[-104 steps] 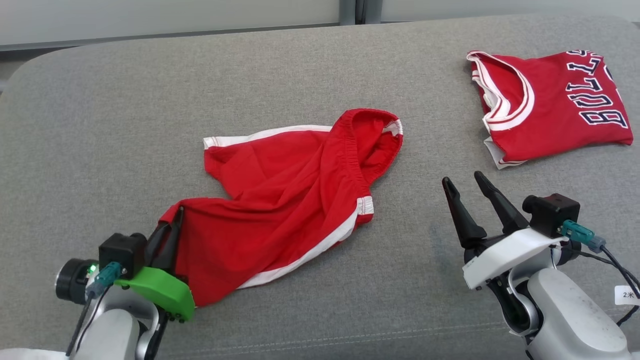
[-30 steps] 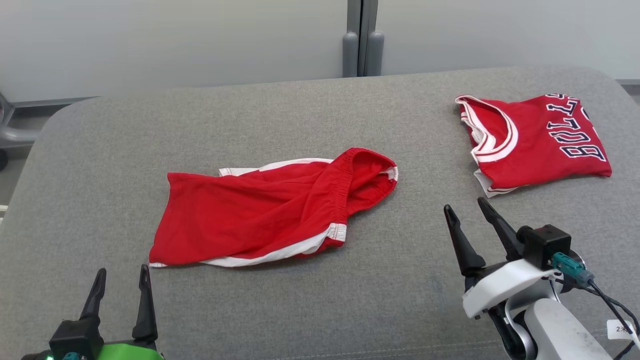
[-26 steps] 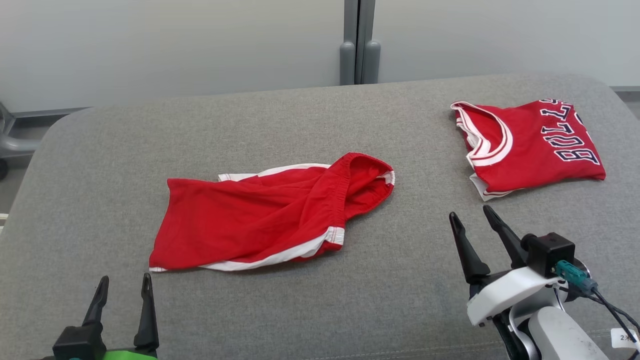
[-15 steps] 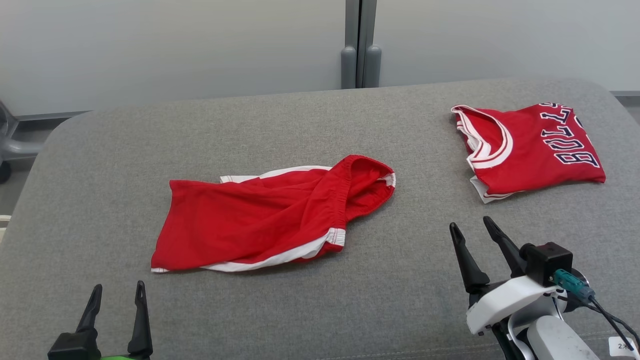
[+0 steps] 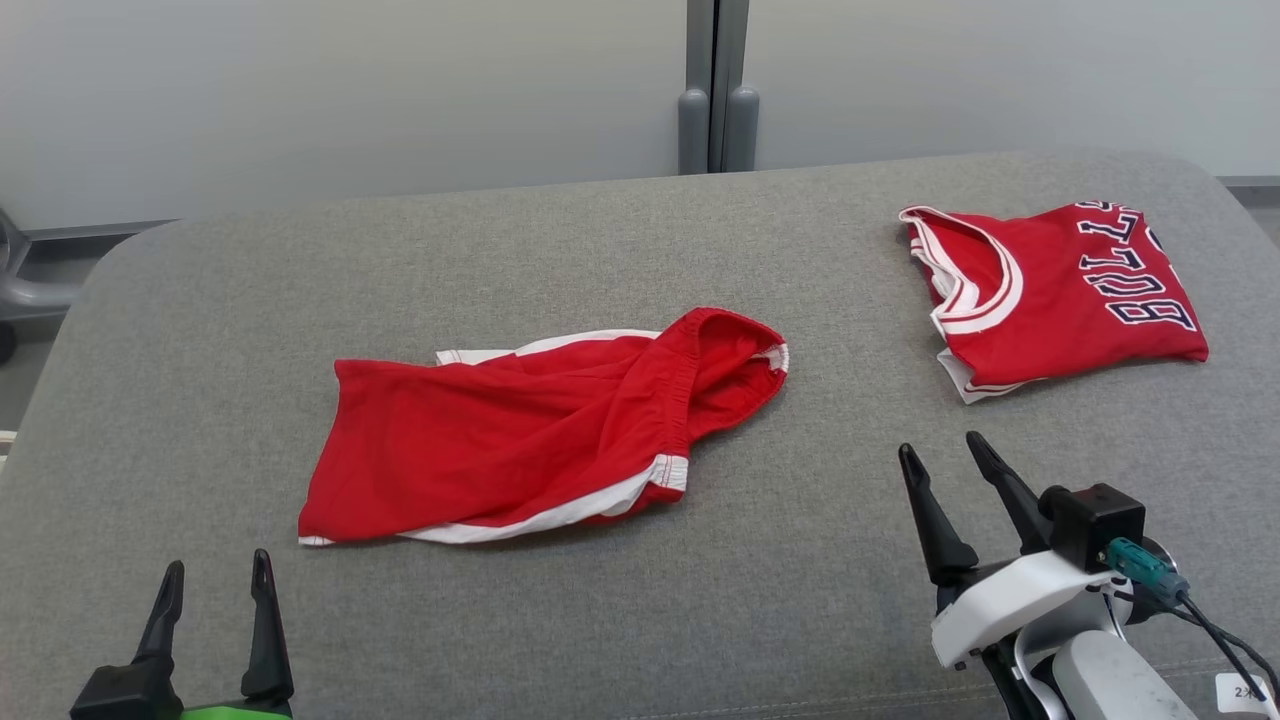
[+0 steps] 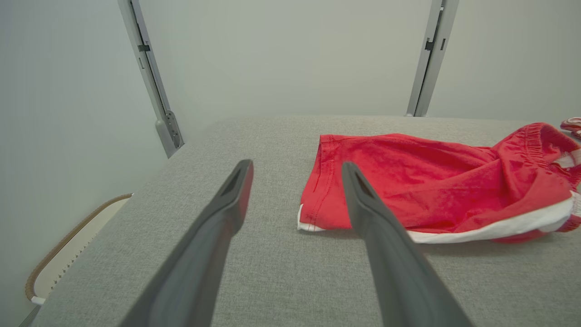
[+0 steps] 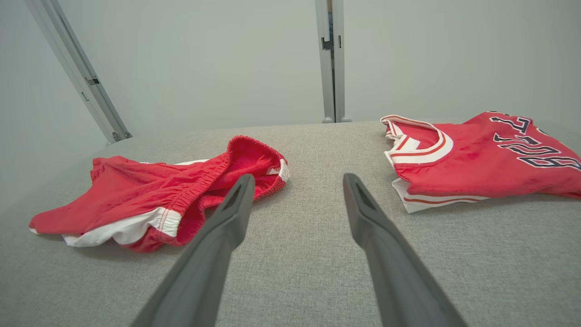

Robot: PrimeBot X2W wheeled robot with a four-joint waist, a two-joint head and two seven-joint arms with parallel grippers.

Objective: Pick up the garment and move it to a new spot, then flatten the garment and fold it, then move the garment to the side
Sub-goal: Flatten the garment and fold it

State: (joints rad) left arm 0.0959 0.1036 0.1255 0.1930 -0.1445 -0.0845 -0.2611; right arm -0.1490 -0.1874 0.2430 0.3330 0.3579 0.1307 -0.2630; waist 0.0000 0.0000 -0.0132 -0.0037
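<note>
Red shorts [image 5: 520, 440] lie crumpled in the middle of the frame on the grey pad [image 5: 600, 620], apart from the left gripper [image 5: 218, 560] at the lower left and the right gripper [image 5: 940, 444] at the lower right. Both grippers have their fingers wide apart, holding and touching nothing. A red jersey [image 5: 1060, 290] lies at the upper right.

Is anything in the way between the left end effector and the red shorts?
Nothing visible is. Just bare grey cushion lies between the open left end effector and the near corner of the red shorts. The folded jersey sits far off to the right, out of the way.
</note>
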